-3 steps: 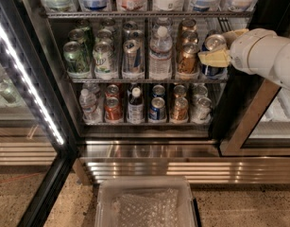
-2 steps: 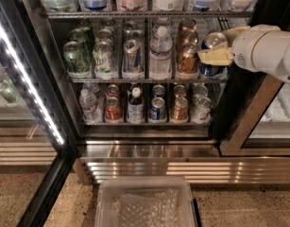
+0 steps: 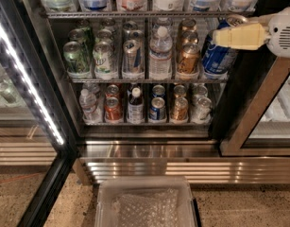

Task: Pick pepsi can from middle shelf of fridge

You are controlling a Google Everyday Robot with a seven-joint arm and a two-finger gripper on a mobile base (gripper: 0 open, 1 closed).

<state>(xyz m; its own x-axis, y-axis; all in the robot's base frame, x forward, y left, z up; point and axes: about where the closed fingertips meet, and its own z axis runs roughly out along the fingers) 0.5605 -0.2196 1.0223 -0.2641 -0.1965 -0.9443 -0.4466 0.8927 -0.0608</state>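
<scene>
The pepsi can (image 3: 217,56) is blue with a silver top and stands tilted at the right end of the middle shelf (image 3: 135,80) of the fridge (image 3: 228,109). My gripper (image 3: 221,35) reaches in from the right. One cream finger (image 3: 241,36) lies across the can's upper front, and the other finger is hidden behind the can. The gripper is shut on the can. To the can's left on the same rack are gold cans (image 3: 187,56), a clear water bottle (image 3: 160,53), and silver and green cans.
The lower rack holds shorter red and blue cans (image 3: 157,108) and small bottles. The upper rack (image 3: 135,14) is just above the gripper. A white LED strip (image 3: 26,77) runs down the left door frame. A clear bin (image 3: 144,203) sits on the floor before the ribbed steel base.
The gripper and arm have moved up and to the right. The pepsi can now leans, with its top tipped toward the right and out from its row.
</scene>
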